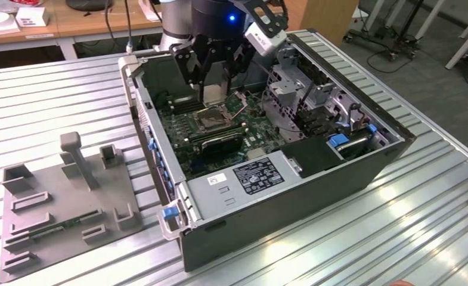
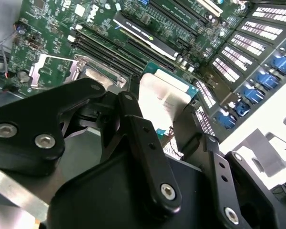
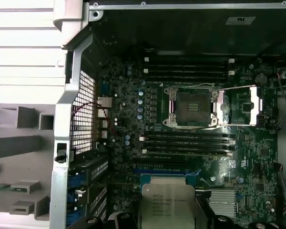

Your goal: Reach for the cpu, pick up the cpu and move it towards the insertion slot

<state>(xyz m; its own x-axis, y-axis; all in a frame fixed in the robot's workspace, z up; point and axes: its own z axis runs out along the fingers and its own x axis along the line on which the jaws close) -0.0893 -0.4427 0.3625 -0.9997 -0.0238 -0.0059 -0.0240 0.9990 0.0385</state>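
The cpu (image 1: 215,94) is a silver square chip with a paler rim, held edge-on between my gripper's black fingers (image 1: 192,71) inside the open computer case. My gripper (image 1: 215,98) is shut on it and hangs just above the motherboard. The insertion slot (image 1: 214,119), a silver-framed socket with a dark centre and its cover swung open, lies below, on the far side of the chip. In the first wrist view the cpu (image 3: 168,202) sits a short way from the insertion slot (image 3: 190,103). The second wrist view shows the cpu (image 2: 164,98) between the fingers (image 2: 133,124), beside the insertion slot (image 2: 93,71).
The case walls (image 1: 138,101) surround the board. A drive cage (image 1: 313,101) and a power supply (image 1: 245,176) stand on the exterior view's right and near side. Black memory slots (image 3: 186,140) flank the socket. A grey tray (image 1: 67,202) with a green strip (image 1: 55,228) lies outside.
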